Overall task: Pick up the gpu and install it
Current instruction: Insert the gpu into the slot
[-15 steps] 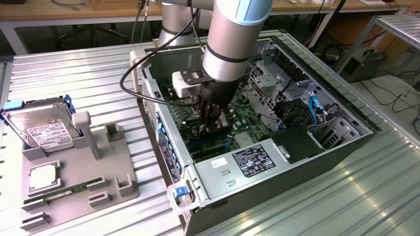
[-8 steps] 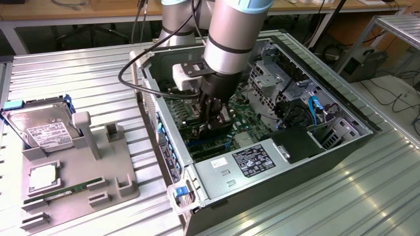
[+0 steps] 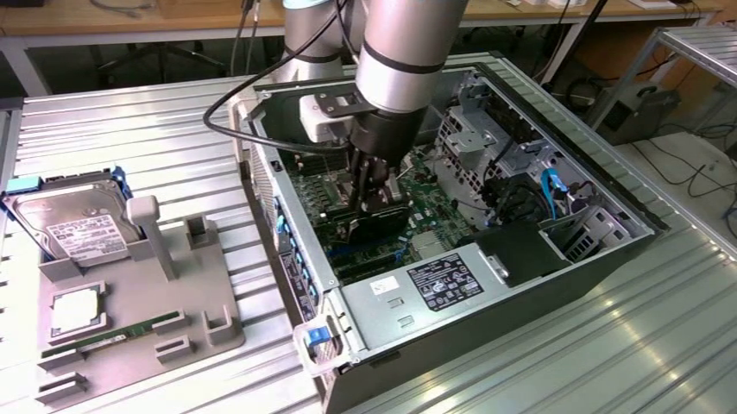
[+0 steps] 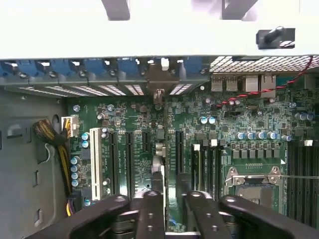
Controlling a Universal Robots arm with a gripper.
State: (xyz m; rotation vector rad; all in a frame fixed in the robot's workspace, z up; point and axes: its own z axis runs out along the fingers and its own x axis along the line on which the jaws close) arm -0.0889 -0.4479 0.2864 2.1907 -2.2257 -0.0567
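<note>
The open computer case (image 3: 599, 185) lies on its side with the green motherboard (image 3: 432, 211) facing up. My gripper (image 3: 378, 200) reaches down into it and is closing on the gpu (image 3: 375, 228), a thin black card standing on edge at the board. In the wrist view the gpu (image 4: 158, 172) appears edge-on, running from my gripper (image 4: 172, 214) towards the rear slot openings, with its metal bracket (image 4: 160, 82) at the case's back wall. The card lies between two long black expansion slots (image 4: 178, 152). Whether its edge touches the board is hidden.
A grey tray (image 3: 213, 285) at the exterior view's left holds a silver hard drive (image 3: 72, 228), a processor chip (image 3: 75, 312) and a green memory stick (image 3: 110, 338). Inside the case are the power supply (image 3: 444, 280), a drive cage (image 3: 489, 129) and yellow cables (image 4: 60, 149).
</note>
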